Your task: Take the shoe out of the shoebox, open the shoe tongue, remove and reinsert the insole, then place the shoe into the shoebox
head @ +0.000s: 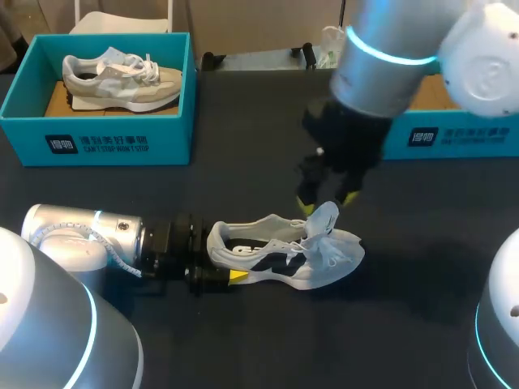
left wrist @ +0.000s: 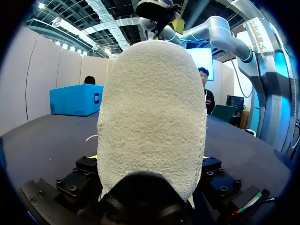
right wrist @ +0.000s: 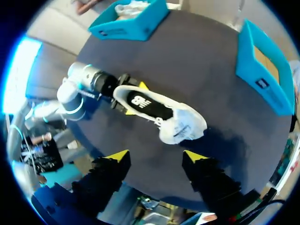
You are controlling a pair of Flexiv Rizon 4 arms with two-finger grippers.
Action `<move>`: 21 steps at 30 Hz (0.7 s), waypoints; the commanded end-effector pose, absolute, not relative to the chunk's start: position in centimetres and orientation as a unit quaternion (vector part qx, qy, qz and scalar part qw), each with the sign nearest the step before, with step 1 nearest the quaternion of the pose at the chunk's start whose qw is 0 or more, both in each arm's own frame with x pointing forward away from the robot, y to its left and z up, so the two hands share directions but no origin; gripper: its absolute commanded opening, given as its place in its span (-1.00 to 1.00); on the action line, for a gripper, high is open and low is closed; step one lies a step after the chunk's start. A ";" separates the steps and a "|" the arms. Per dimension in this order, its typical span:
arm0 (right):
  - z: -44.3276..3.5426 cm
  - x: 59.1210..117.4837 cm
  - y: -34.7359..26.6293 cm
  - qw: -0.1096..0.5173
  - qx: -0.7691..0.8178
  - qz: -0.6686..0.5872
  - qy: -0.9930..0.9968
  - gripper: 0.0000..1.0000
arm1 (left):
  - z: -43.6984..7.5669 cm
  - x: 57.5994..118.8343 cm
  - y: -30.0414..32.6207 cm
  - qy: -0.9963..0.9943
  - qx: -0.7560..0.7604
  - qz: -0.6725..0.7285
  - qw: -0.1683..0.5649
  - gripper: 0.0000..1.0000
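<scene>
Filling our left wrist view, the shoe sits heel-first in our left gripper, whose fingers are clamped on either side of the heel. The shoe lies mid-tabletop, out of the box, with its tongue apparently lifted. Our right gripper hovers above the tongue, fingers apart and empty. We judge that the insole step and the return to the box are left. Whether the insole has been out we cannot tell, and the left fingertips are mostly hidden.
</scene>
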State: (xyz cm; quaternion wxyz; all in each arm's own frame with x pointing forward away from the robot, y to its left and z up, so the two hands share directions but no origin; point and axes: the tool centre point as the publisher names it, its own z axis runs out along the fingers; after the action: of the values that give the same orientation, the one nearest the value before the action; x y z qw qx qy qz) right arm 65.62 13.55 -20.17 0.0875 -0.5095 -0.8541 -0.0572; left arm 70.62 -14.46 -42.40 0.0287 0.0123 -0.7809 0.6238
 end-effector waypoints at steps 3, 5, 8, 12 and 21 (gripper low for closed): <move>-21.1 66.3 18.0 0.007 -0.363 0.021 -0.931 -1.00 | -42.8 70.6 -14.1 -0.781 0.014 0.624 0.027 -1.00; -21.4 66.2 18.5 0.003 -0.329 0.011 -0.944 -1.00 | -42.8 70.6 -14.1 -0.781 0.014 0.624 0.027 -1.00; -21.5 65.9 19.2 0.002 -0.264 -0.032 -0.964 -1.00 | -42.8 70.6 -14.1 -0.781 0.014 0.624 0.027 -1.00; -21.8 65.6 19.6 0.014 -0.240 -0.040 -0.970 -1.00 | -42.8 70.6 -14.1 -0.781 0.014 0.624 0.027 -1.00; -22.9 65.7 21.8 0.015 -0.200 -0.023 -0.980 -1.00 | -42.8 70.6 -14.1 -0.781 0.014 0.624 0.027 -1.00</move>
State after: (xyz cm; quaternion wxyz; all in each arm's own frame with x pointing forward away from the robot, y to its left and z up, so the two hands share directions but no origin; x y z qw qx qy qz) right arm 65.54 20.43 -21.61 0.0116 -0.2280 -0.9729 -0.0366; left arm 70.62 -14.47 -42.39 0.0288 0.0123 -0.7809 0.6239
